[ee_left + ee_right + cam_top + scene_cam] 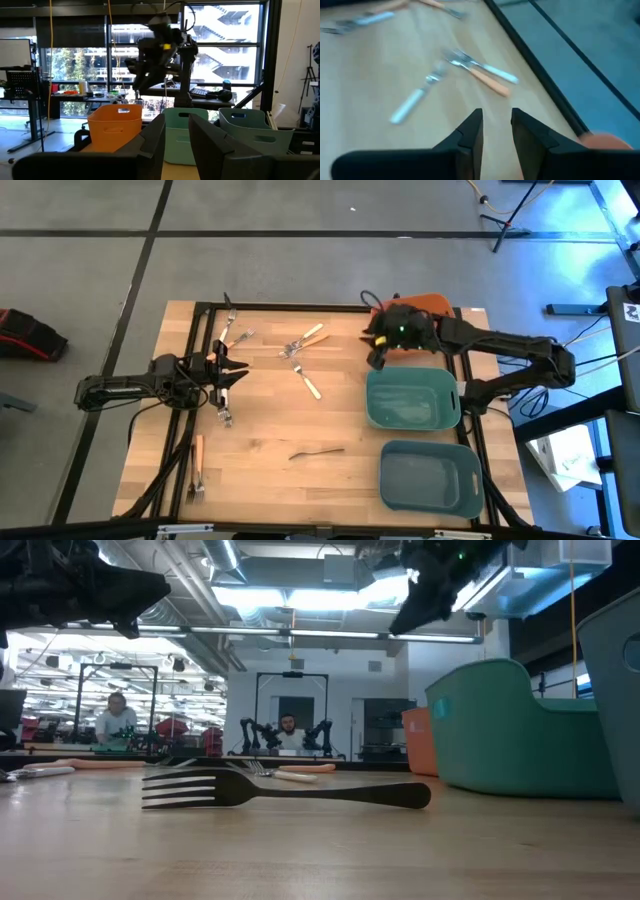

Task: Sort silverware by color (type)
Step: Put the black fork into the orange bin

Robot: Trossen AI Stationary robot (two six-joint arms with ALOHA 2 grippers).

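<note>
The silverware lies scattered on the wooden surface (260, 470). A dark fork (317, 451) sits near the middle toward 6 o'clock. An orange-handled fork (198, 468) lies at 8 o'clock. A mixed cluster of forks (302, 340) lies toward 12 o'clock, with a white-handled one (308, 383) just below it. Two more forks (226, 414) lie at 10 o'clock beside the left end effector (236, 372), which hangs there empty, its fingers slightly spread. The right end effector (377, 352) hovers at 1 o'clock by the orange bin (432, 301), its fingers (470, 132) narrowly parted and pinching nothing. A green bin (412, 420) and a blue bin (430, 498) stand at 4 o'clock.
</note>
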